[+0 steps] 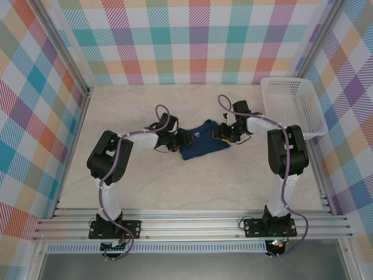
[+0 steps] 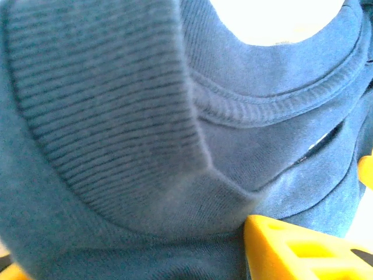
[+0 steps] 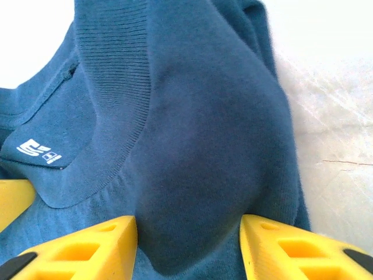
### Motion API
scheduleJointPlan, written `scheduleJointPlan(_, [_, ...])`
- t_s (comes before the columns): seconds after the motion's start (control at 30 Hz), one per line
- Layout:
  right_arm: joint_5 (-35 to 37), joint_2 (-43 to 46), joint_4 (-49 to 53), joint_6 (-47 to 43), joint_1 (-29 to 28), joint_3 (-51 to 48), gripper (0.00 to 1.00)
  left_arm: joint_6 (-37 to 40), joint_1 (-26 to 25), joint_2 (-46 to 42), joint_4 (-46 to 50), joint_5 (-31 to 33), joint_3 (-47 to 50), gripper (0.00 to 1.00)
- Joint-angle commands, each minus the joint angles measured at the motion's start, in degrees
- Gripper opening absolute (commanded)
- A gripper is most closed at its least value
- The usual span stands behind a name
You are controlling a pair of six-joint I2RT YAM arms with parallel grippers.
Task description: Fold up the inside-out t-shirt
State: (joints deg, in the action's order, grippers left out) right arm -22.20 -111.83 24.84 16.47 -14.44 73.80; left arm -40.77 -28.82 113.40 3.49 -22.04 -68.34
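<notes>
Crumpled navy t-shirt (image 1: 198, 149); right gripper (image 3: 187, 227), at its 3 o'clock edge, pinches a fold; left gripper (image 1: 175, 142) at 9 o'clock, grip unclear.

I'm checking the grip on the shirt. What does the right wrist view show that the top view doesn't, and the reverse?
Right wrist: the ribbing of the t-shirt collar, and cloth bunched between the yellow fingers of the right end effector. Top: the white basket, both arms, and the left end effector at the t-shirt's left edge. Both: the navy t-shirt on the pale table.
</notes>
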Motion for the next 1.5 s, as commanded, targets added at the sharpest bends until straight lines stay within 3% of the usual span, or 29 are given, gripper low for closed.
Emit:
scheduleJointPlan(0.0, [-1.9, -0.2, -0.3, 0.8, -0.5, 0.2, 0.49, 1.3, -2.6, 3.8, -7.3, -2.1, -3.0, 0.47])
scheduleJointPlan(0.3, [2.8, 3.2, 2.7, -0.7, -0.4, 1.8, 0.53, 12.3, -0.1, 2.4, 3.3, 3.6, -6.8, 0.00])
scheduleJointPlan(0.47, [8.2, 8.4, 4.8, -1.7, -0.4, 2.7, 0.57, 29.5, 5.4, 2.7, 24.4, 10.0, -16.2, 0.00])
scheduleJointPlan(0.6, [9.1, 12.9, 4.2, -1.3, -0.4, 1.5, 0.60, 39.9, 11.5, 4.4, 37.8, 20.8, -25.1, 0.00])
scheduleJointPlan(0.77, [5.1, 14.5, 3.0, 0.0, -0.5, 0.2, 0.61, 48.5, 21.2, 5.9, 42.8, 27.8, -33.0, 0.00])
scheduleJointPlan(0.9, [3.5, 14.7, 2.4, 0.4, -0.8, -0.6, 0.62, 58.1, 27.0, 12.1, 47.9, 33.1, -44.1, 0.00])
scheduleJointPlan(1.03, [1.8, 13.4, 2.0, 1.0, -1.4, -0.5, 0.62, 64.0, 30.8, 22.2, 54.9, 36.2, -61.0, 0.00])
scheduleJointPlan(1.2, [2.0, 12.7, 2.6, 0.8, -2.4, -0.3, 0.62, 67.9, 33.2, 31.8, 56.0, 43.7, -74.5, 0.00])
scheduleJointPlan(1.23, [2.1, 12.7, 2.7, 0.8, -2.6, -0.2, 0.62, 68.2, 33.3, 33.0, 55.1, 45.8, -75.8, 0.03])
scheduleJointPlan(1.33, [2.5, 12.6, 3.5, 0.6, -2.9, 0.4, 0.62, 66.3, 33.3, 34.0, 51.7, 50.9, -77.4, 0.35])
scheduleJointPlan(1.47, [4.3, 13.9, 3.8, 0.0, -3.6, 0.4, 0.62, 60.0, 33.3, 30.2, 50.5, 51.6, -76.9, 0.64])
